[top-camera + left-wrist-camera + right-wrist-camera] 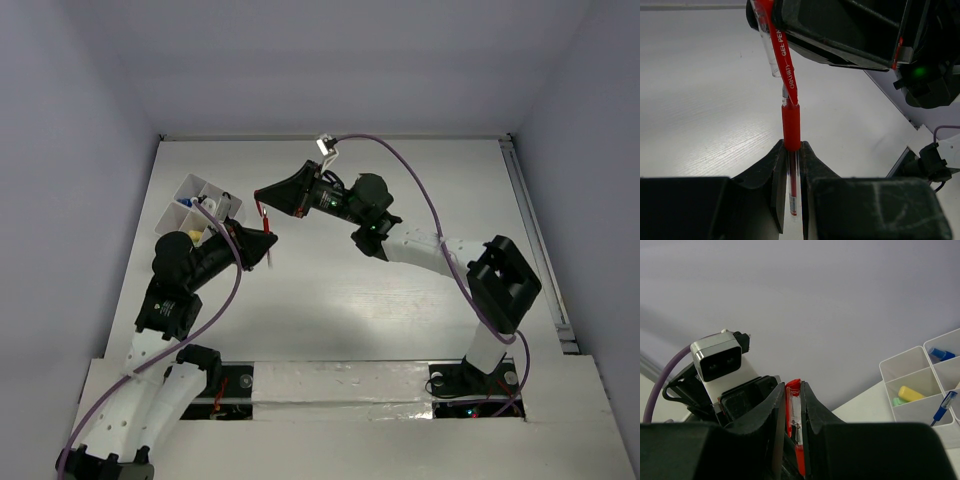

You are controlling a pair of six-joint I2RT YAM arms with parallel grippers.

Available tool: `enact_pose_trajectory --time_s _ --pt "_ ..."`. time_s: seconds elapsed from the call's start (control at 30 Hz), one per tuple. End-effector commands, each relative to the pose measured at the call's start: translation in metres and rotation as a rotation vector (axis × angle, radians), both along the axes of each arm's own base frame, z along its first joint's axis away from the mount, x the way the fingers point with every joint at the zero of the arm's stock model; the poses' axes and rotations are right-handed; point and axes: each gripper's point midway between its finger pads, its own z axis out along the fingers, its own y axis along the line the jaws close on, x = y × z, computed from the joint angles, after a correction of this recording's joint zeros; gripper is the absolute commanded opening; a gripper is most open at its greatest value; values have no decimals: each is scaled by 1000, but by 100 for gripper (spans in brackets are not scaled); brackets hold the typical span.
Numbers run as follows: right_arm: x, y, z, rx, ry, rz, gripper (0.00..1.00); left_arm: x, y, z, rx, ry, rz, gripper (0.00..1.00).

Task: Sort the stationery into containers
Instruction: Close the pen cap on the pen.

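Observation:
A thin red pen (266, 217) hangs above the table between both grippers. My left gripper (792, 150) is shut on its clear barrel, just below the red grip sleeve (791, 125). My right gripper (793, 386) is shut on the cap end with the red clip (795, 390), right above the left one. In the top view the right gripper (262, 196) comes from the right and the left gripper (268, 243) from the lower left. The white organiser box (196, 190) stands left of them, holding a yellow eraser (911, 392), a green eraser (897, 401) and a blue pen (943, 408).
The left arm's wrist camera (720, 359) sits close behind the right fingers. A blue-capped item (941, 353) lies in a far compartment of the organiser. A purple cable (420, 190) arcs over the right arm. Walls close off the table at the back and sides.

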Motion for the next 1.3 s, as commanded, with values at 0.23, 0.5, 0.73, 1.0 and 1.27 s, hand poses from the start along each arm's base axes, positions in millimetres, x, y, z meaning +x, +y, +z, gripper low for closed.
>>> enact_pose_trajectory --time_s 0.23,0.5,0.73,1.0,1.27 --pt "-12 -10 52 110 -118 -12 0 -1 -3 19 -22 -62 -24 0" --pt "-10 -10 51 105 -113 -23 0 -2 -3 21 -26 -70 -26 0" --pt "-8 -16 57 122 -123 -36 0 -3 -4 20 -23 -65 -33 0" --pt "-9 -23 57 136 -123 -41 0 -3 -2 20 -25 -68 -21 0" --pt "-9 -24 65 137 -142 -49 0 -2 -2 19 -24 -60 -22 0"
